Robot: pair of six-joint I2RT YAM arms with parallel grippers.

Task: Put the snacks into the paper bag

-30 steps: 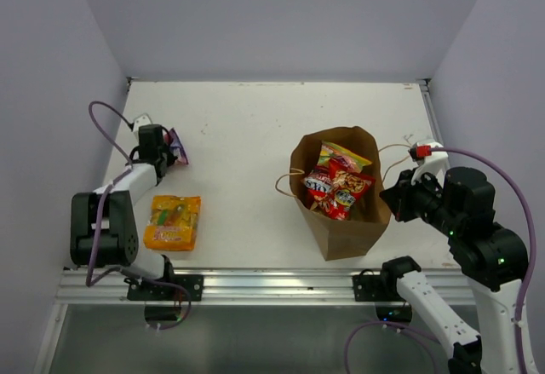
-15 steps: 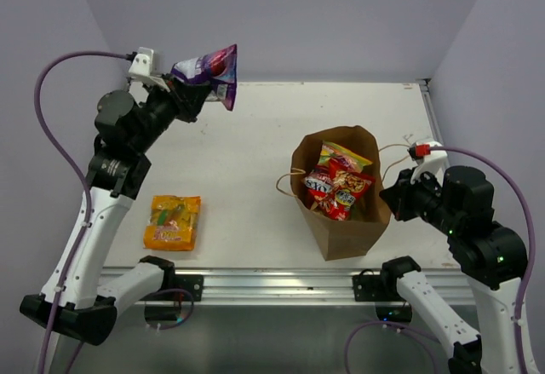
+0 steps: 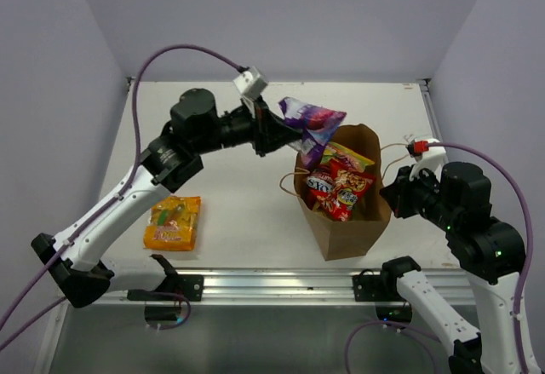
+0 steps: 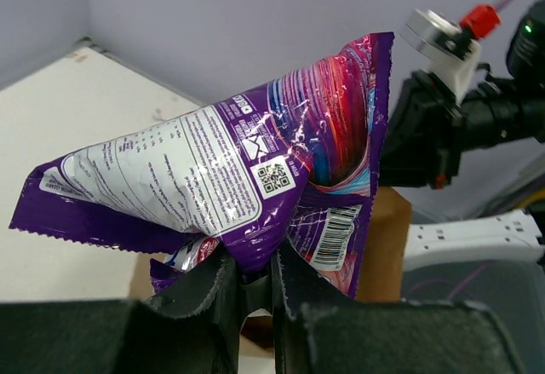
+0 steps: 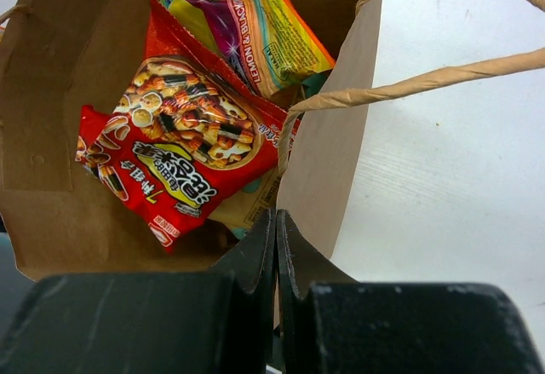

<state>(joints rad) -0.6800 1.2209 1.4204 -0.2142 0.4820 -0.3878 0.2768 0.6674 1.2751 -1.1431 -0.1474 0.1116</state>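
My left gripper (image 3: 288, 138) is shut on the purple packet (image 3: 310, 122) and holds it in the air just over the back left rim of the paper bag (image 3: 342, 239). In the left wrist view the packet (image 4: 230, 178) fills the frame above my gripper (image 4: 255, 273), with the bag (image 4: 387, 238) behind it. The bag stands open with red packets (image 3: 336, 188) and a multicoloured one (image 3: 346, 156) inside. My right gripper (image 3: 389, 198) is shut on the bag's right wall (image 5: 328, 161); its wrist view shows my gripper (image 5: 275, 222), a red-and-cream packet (image 5: 174, 148) and the multicoloured packet (image 5: 247, 16). An orange-yellow packet (image 3: 173, 222) lies on the table at front left.
The bag's twine handles (image 5: 409, 84) loop out to its right and left (image 3: 285, 185). Purple walls close in the table on three sides. The metal rail (image 3: 255, 282) runs along the near edge.
My left arm has swung from the far left corner up and to the right, carrying the purple packet to just over the bag. The right arm and bag have not moved.
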